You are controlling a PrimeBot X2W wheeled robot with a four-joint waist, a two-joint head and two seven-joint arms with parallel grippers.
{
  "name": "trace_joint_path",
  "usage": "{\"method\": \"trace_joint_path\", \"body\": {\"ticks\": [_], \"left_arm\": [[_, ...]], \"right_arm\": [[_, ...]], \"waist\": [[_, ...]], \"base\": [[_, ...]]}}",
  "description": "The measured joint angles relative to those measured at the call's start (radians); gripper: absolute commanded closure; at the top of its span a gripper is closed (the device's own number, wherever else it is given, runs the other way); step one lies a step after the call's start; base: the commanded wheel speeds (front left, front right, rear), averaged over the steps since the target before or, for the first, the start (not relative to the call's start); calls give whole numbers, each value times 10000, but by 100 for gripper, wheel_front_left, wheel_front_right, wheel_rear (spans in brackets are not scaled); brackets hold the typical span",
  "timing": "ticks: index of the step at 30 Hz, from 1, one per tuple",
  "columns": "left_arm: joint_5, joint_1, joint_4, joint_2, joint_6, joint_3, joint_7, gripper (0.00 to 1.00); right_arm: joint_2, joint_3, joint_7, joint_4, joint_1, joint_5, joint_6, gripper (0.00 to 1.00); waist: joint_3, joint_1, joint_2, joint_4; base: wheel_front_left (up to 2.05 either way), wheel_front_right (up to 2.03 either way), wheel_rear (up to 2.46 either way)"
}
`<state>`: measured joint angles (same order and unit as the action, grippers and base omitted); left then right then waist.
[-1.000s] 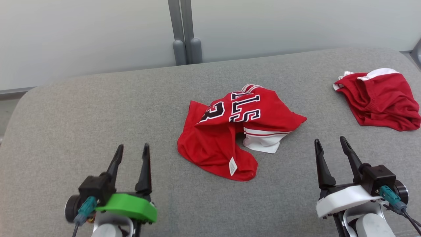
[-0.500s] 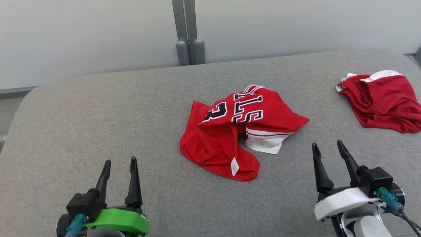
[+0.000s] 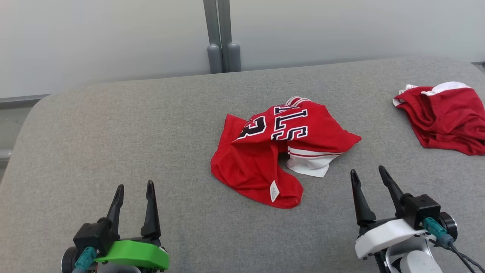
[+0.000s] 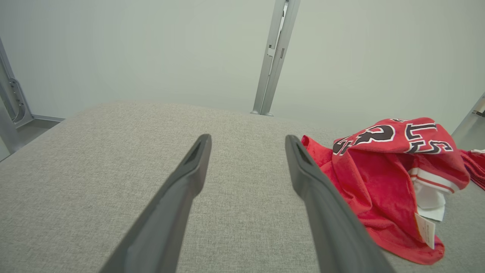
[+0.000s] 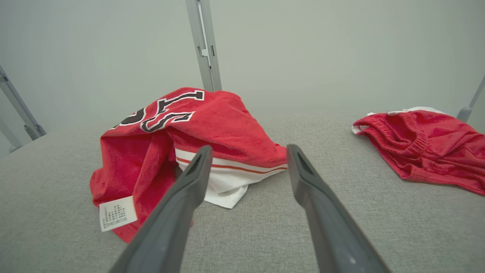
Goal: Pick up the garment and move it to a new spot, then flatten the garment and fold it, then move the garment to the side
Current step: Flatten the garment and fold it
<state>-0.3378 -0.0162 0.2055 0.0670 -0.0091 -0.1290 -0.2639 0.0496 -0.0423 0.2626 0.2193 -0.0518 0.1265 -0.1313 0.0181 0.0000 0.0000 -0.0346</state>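
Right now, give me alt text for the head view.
A crumpled red jersey lies in the middle of a grey padded surface, a second red garment at far right. The left pincer and right pincer hover open near the bottom, touching nothing.

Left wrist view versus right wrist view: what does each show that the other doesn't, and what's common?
Left wrist: the open left gripper with bare cushion ahead, jersey off to its right. Right wrist: the open right gripper aimed at the jersey's white hem, plus the shorts with their white waistband. Shared: jersey, its label, cushion, metal post; the left wrist catches just a red edge of the shorts.
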Motion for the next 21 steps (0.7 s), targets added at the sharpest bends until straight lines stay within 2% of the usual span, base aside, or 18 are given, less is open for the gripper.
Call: {"method": "trace_joint_path", "body": {"ticks": [5,12,21], "left_arm": [[130,-7,21,-81,-92,31,0,0],[148,-145,107,-136,-173,-50,0,0],[128,-263,176,-159,-173,-117,-2,0]], "right_arm": [[6,-761,-21,602,-231,-330,0,0],[-12,-2167,-169,2222,-1184,-90,-2,0],[-10,-2073,-146,4836,-2459,-631,0,0]], "waist": [[129,0,0,295],[410,0,0,970],[798,0,0,2029]], "base": [[0,0,0],[0,0,0],[0,0,0]]}}
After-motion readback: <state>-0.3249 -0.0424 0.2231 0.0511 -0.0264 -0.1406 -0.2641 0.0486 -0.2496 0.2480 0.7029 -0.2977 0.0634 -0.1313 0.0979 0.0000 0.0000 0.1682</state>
